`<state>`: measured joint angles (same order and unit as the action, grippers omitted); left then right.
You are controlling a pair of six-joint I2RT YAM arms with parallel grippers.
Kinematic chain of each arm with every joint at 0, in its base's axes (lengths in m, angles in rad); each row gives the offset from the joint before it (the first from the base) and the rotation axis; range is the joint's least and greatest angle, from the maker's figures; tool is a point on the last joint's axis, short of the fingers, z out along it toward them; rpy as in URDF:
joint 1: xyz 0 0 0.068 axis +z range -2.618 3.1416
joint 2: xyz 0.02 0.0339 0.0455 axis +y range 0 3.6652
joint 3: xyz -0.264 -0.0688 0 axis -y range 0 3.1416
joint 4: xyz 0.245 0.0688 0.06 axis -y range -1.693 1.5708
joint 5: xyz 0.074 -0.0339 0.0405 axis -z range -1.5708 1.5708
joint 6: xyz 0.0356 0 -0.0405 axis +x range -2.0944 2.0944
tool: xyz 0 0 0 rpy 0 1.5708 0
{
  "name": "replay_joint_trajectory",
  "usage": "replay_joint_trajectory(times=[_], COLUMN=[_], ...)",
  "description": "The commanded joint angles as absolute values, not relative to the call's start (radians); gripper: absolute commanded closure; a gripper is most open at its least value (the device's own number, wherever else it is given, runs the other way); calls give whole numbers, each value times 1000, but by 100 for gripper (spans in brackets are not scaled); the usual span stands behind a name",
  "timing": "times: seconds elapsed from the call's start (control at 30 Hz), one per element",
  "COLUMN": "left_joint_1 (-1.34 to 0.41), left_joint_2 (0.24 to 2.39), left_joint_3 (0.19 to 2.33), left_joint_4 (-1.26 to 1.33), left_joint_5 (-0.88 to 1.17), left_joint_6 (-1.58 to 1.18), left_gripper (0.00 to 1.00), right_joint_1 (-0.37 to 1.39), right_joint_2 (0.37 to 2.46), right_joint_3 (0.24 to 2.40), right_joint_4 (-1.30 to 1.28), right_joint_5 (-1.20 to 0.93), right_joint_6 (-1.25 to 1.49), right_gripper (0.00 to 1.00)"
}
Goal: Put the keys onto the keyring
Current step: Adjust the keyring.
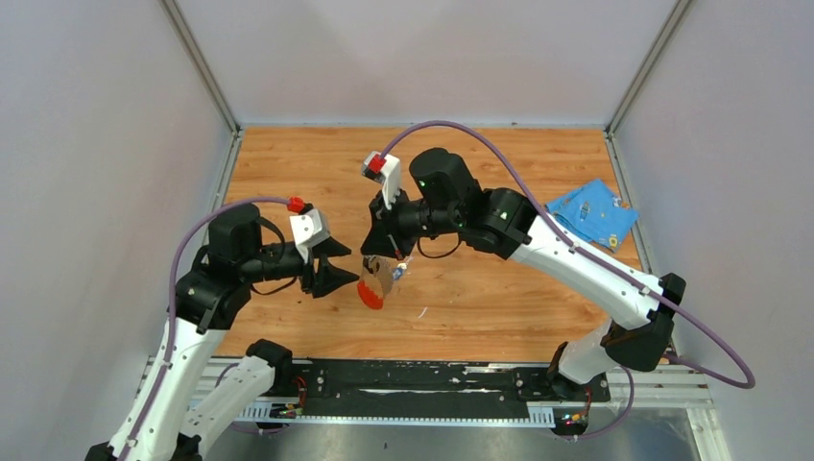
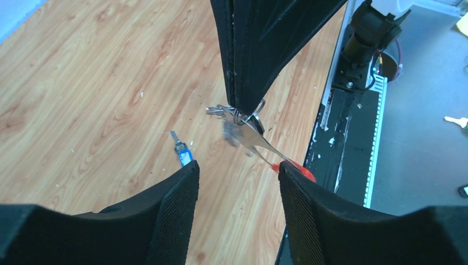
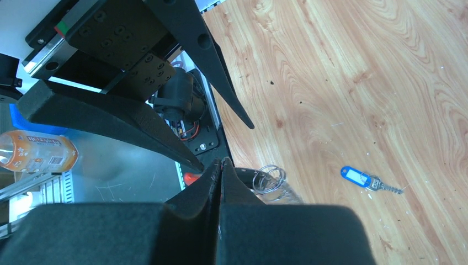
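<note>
The keyring hangs above the table, its strap ending in a red tip. My right gripper is shut on its metal ring, with the strap drooping below. The ring pokes out beside the closed right gripper. My left gripper is open just in front of the strap, and the red tip sits at its right finger's tip. A blue-headed key lies flat on the wood under the grippers. A blurred grey bit dangles by the ring.
A blue cloth lies at the table's right edge. The black base rail runs along the near edge. An orange bottle lies off the table. Grey walls enclose the other three sides.
</note>
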<state>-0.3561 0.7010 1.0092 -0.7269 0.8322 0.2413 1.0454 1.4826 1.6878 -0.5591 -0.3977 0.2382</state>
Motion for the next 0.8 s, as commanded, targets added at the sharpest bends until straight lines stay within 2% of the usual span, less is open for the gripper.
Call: replay_joint_trajectory(times=[0.0,0.1,0.23,0.33,0.53,0.77], left_joint_1=[-362,-362,-362,-362,-363,-377], left_joint_2=[704,733,743,731,744,739], left_joint_3=[1004,1030,1059,1052,1007,941], left_joint_4=[-721,-722,-721,-721,-721,-713], left_joint_5=[855,896,938,966,986,890], left_joint_6=[270,213,130,122,97,149], left_gripper=[43,40,19,13,13,26], right_joint_1=[1060,1060,1067,1077,1106,1130], right_joint_2=[1459,1455,1451,1454,1473,1496], right_joint_3=[1722,1717,1710,1715,1746,1781], right_joint_4=[-584,-584,-590,-606,-624,-615], right_joint_5=[-409,-396,-372,-347,-280,-235], right_joint_6=[221,217,199,186,173,178], right_gripper=[100,100,100,100,100,100])
